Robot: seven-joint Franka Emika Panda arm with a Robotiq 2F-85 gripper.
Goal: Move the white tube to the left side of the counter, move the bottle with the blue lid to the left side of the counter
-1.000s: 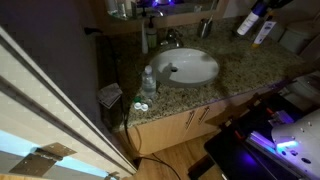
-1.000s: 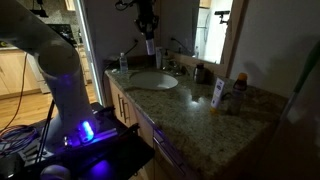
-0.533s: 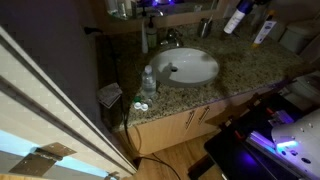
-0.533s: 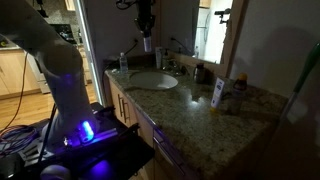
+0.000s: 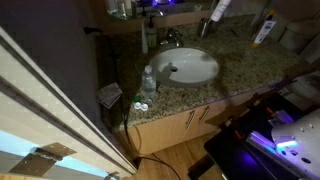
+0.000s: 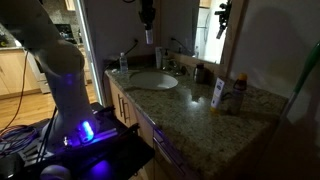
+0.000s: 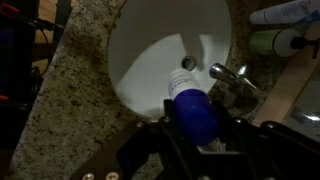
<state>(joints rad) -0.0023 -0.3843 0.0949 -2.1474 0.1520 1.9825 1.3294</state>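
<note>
My gripper (image 7: 197, 132) is shut on the bottle with the blue lid (image 7: 195, 108), whose whitish body points down over the white oval sink (image 7: 150, 60). In one exterior view the gripper (image 5: 220, 6) (image 6: 147, 14) hangs high above the counter (image 5: 250, 65) by the tap, with the bottle (image 6: 148, 37) below it. The white tube (image 5: 263, 31) stands upright on the granite, far from the gripper; it also shows in an exterior view (image 6: 217, 92).
A chrome tap (image 7: 230, 78) stands behind the sink. A green bottle (image 7: 275, 42) stands by the wall. A clear water bottle (image 5: 148, 82) stands at the counter's edge beside the sink (image 5: 190, 67). Another bottle (image 6: 238, 92) stands next to the tube.
The gripper has carried the blue-lidded bottle away from the tube's end of the counter, across to above the sink. The white tube has not moved.
</note>
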